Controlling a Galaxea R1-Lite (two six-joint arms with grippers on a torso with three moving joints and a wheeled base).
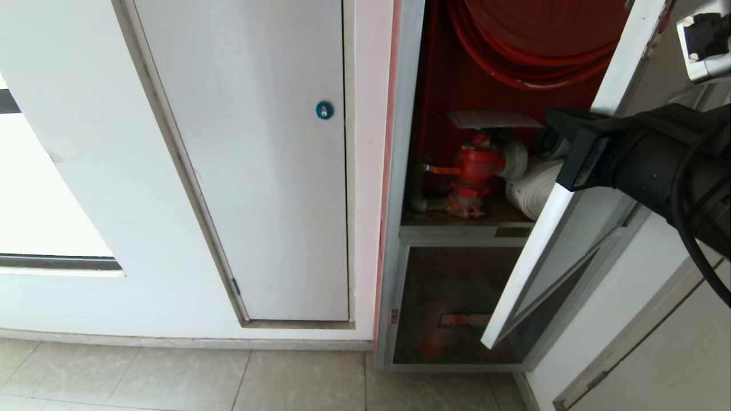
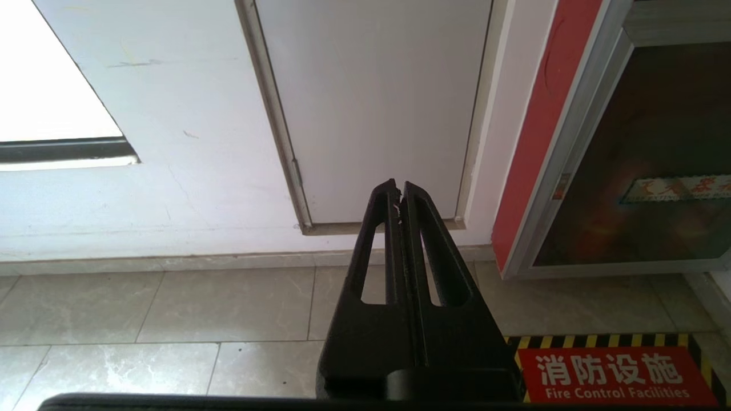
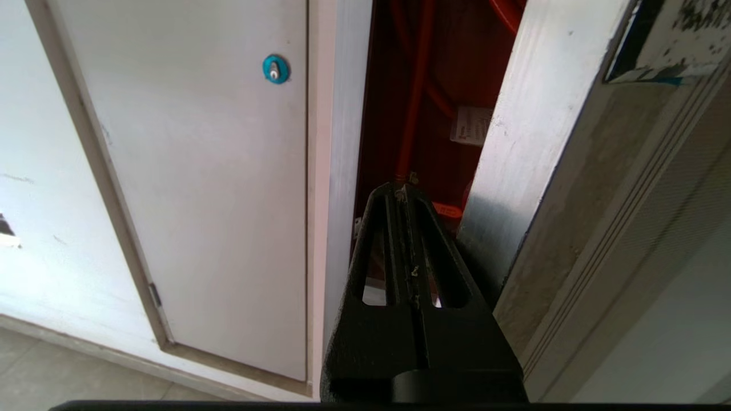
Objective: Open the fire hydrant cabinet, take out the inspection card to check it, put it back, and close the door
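Observation:
The fire hydrant cabinet (image 1: 402, 142) stands open, showing its red interior, a red hose reel (image 1: 542, 34), a red valve (image 1: 477, 165) and a rolled white hose (image 1: 534, 191). The inspection card (image 1: 492, 119) lies flat on top of the valve and also shows deep in the gap as the card (image 3: 471, 124). The door (image 1: 571, 228) hangs partly swung out to the right. My right gripper (image 3: 404, 191) is shut and empty. It sits just beside the door's silver edge (image 3: 525, 142), pointing into the opening. The right arm (image 1: 645, 154) reaches in from the right. My left gripper (image 2: 398, 191) is shut, empty and parked low.
A white panel door with a blue round lock (image 1: 324, 109) fills the wall left of the cabinet. Below the open compartment is a smaller lower glass door (image 1: 451, 308). A red floor sign with striped edging (image 2: 611, 377) lies on the grey tiles.

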